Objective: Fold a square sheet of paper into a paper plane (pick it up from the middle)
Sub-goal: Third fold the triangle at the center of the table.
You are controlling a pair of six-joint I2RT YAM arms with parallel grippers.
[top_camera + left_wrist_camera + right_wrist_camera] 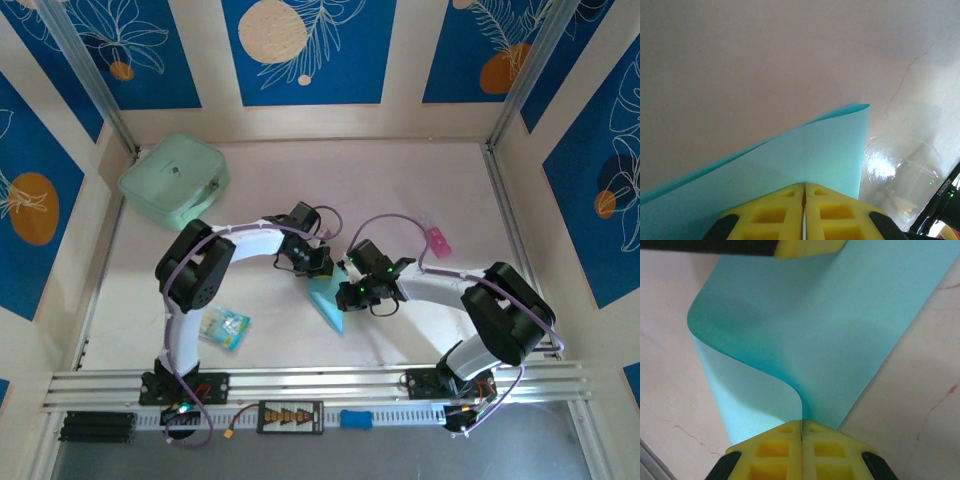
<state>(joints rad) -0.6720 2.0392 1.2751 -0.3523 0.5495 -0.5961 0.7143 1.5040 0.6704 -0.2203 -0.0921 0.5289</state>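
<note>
Square sheet of paper: light blue, near the middle of the table, a little toward 6 o'clock in the top view. It sits between the two grippers and is bent over on itself rather than lying flat.
Left gripper: at 11 o'clock from the paper in the top view. In the left wrist view its yellow fingers are pressed together with their tips down on the face of the sheet.
Right gripper: at 2 o'clock from the paper in the top view, just beside the left gripper. In its own wrist view the fingers are closed on the paper's fold.
Paper from the right wrist: it rises from the closed jaws at 6 o'clock. One layer curls over in a soft rounded bend toward 9 o'clock, unflattened, with the darker side inside the curve. A yellow fingertip of the left gripper touches the sheet at 12 o'clock.
Paper from the left wrist: a corner points toward 1 o'clock, and two layers show along the 9 o'clock edge, slightly apart.
Mint-green pouch: at 10 o'clock on the table, well apart from the arms' grippers.
Printed packet: at 7 o'clock, just beside the left arm's base link.
Pink object: small, at 2 o'clock from the paper, too small to tell what it is.
</note>
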